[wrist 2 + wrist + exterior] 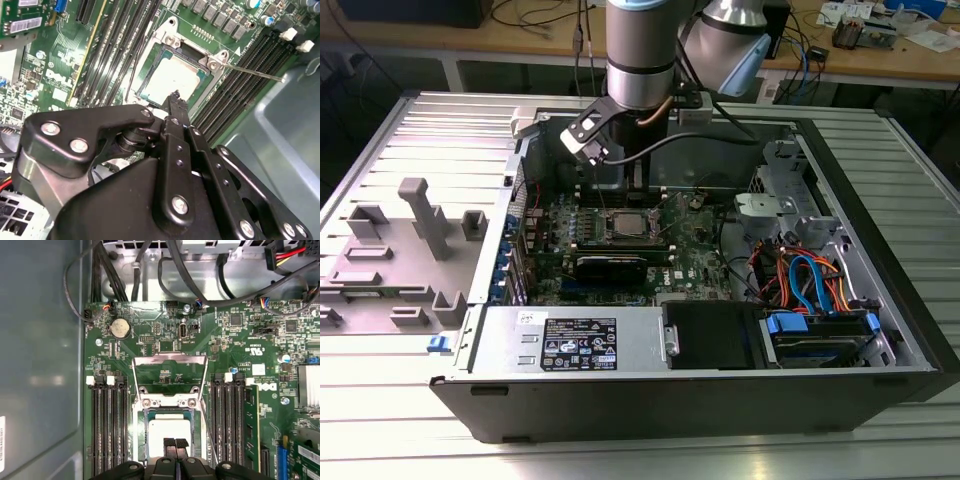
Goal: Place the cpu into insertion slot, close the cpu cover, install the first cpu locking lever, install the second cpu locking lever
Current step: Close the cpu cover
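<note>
Ribbed desk (400, 430) carries the open case (720, 405); I see my tool (175, 443), tips pressed together, just over the cpu (159, 431) lying in the slot (167, 402), cover (170, 359) swung open

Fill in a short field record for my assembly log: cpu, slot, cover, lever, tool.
cpu: seated in the insertion slot, silver top up
cpu cover: open, folded back away from the slot, not closed
locking lever: thin rod sticking out to the side, unlatched
tool: shut, holding nothing, tips over the cpu's edge; contact cannot be told
setting: arm reaching down into an open computer case
</note>
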{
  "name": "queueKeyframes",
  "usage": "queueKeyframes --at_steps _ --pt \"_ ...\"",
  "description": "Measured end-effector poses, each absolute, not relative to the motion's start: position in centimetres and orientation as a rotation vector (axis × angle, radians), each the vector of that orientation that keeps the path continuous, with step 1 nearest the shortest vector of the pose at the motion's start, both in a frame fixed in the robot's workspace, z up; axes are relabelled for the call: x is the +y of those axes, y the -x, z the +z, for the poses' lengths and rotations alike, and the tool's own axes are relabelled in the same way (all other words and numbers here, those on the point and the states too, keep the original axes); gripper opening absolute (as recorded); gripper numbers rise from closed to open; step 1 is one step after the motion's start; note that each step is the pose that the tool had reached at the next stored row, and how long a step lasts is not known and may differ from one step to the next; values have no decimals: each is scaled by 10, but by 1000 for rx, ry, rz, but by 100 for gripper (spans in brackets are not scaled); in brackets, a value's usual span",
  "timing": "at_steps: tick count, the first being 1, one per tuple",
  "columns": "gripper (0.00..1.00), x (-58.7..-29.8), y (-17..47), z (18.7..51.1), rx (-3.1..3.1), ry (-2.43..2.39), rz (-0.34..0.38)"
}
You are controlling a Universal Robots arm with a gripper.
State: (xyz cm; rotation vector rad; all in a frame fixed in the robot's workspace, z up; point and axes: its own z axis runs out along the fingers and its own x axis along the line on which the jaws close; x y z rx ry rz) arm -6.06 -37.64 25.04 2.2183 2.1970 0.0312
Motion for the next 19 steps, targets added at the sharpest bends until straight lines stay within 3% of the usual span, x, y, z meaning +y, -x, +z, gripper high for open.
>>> queueKeyframes --at_steps 19 --pt "11 -376 53 253 2197 -2218 30"
